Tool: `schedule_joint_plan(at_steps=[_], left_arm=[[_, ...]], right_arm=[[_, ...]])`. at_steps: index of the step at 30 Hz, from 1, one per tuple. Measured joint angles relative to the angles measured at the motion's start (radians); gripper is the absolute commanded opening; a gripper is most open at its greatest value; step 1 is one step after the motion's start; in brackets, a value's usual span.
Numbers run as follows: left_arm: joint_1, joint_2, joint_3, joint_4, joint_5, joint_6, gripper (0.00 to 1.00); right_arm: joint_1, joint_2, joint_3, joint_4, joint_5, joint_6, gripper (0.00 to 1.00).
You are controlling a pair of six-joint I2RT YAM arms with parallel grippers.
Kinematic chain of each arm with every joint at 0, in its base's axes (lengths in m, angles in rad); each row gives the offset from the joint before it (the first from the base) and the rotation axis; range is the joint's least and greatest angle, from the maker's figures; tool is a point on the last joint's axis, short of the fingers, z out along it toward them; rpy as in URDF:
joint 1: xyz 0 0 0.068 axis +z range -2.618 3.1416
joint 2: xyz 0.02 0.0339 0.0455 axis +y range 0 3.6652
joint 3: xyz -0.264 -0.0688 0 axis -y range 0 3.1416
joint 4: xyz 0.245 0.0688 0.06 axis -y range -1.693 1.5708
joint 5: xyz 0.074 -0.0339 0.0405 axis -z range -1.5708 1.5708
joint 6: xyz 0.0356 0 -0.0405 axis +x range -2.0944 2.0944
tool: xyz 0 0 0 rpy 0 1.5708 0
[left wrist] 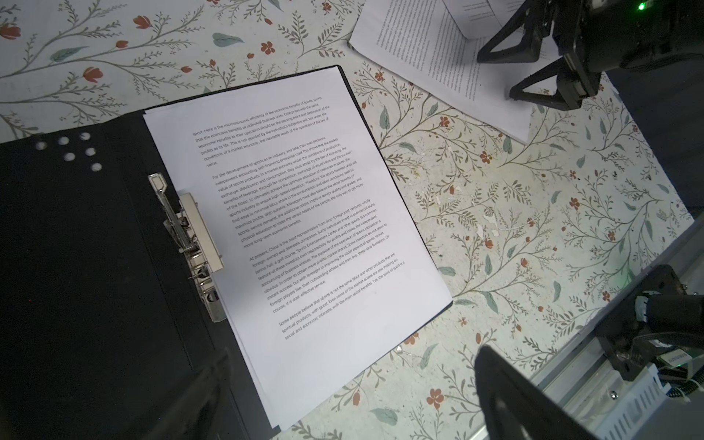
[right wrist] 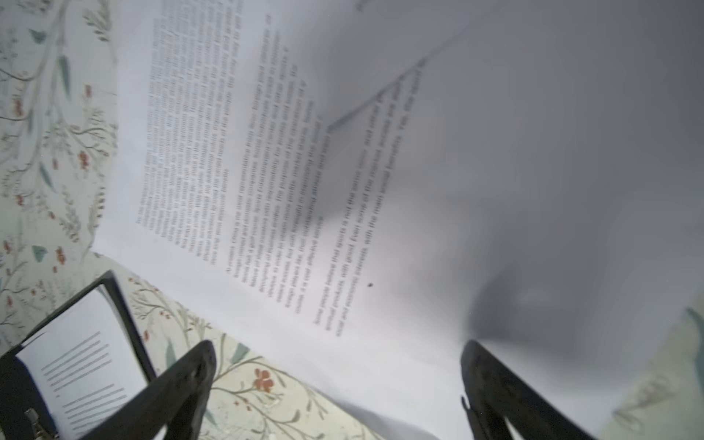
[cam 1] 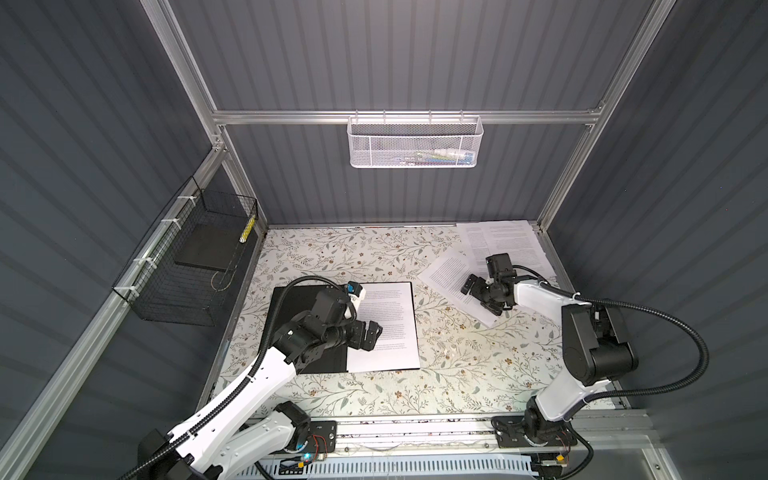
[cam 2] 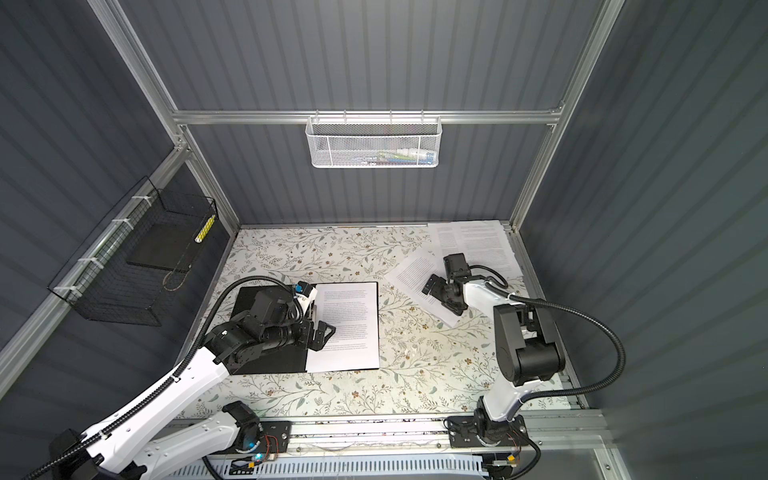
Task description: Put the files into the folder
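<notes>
– Left wrist view first: where is the large matte black folder (left wrist: 76,266)?

– It lies open and flat on the floral-patterned tabletop (left wrist: 495,213). In both top views it sits left of centre, in the lower half of the frame. White printed paper sheets (left wrist: 304,228) rest on its right-hand leaf, roughly squared to its edges. A silver metal clip (left wrist: 194,236) stands along the spine at their inner edge. Whether it presses on them, I cannot tell.

– And the left gripper (cam 1: 372,336)?

– It hangs over those filed sheets, low in the middle of the frame. Its fingers are spread wide with nothing between them.

– Where are the other files?

– In a top view, one loose white printed sheet (cam 1: 444,274) lies askew, right of centre. Above it in the frame, a rough stack of more white sheets (cam 1: 507,241) fills the tabletop's upper right corner, and the two overlap.

– What about the right gripper (right wrist: 339,344)?

– It is above the askew sheet. Its fingers are released and wide apart, gripping no paper. Whether a fingertip touches the sheet, I cannot tell.
</notes>
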Motion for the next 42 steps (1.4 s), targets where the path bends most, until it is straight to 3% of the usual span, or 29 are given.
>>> schedule_joint_plan(at_steps=[9, 15, 18, 23, 26, 28, 31, 35, 42], left_arm=[[0.000, 0.009, 0.000, 0.011, 0.045, -0.010, 1.00], [0.000, 0.037, 0.029, 0.017, 0.071, -0.026, 1.00], [0.000, 0.064, 0.060, 0.028, 0.092, -0.031, 1.00], [0.000, 0.115, 0.097, 0.072, 0.147, -0.052, 1.00], [0.000, 0.149, 0.105, 0.104, 0.203, -0.074, 1.00], [-0.002, 0.187, 0.113, 0.130, 0.246, -0.094, 1.00], [-0.043, 0.264, 0.127, 0.177, 0.272, -0.130, 1.00], [-0.208, 0.428, 0.210, 0.233, 0.267, -0.172, 1.00], [-0.404, 0.805, 0.462, 0.315, 0.270, -0.214, 1.00]], right_arm=[[-0.003, -0.002, -0.036, 0.043, -0.042, 0.007, 0.99], [0.045, -0.152, -0.206, 0.095, -0.051, 0.107, 0.99], [0.137, -0.244, -0.294, 0.103, -0.011, 0.214, 0.99], [0.387, -0.370, -0.409, 0.145, 0.085, 0.461, 0.99], [0.446, -0.383, -0.407, 0.119, 0.107, 0.509, 0.99], [0.410, -0.381, -0.387, 0.075, 0.109, 0.481, 0.99], [0.276, -0.382, -0.357, 0.034, 0.080, 0.382, 0.99], [0.080, -0.394, -0.307, 0.005, 0.042, 0.222, 0.99], [-0.123, -0.405, -0.244, -0.018, -0.049, 0.052, 0.99]])
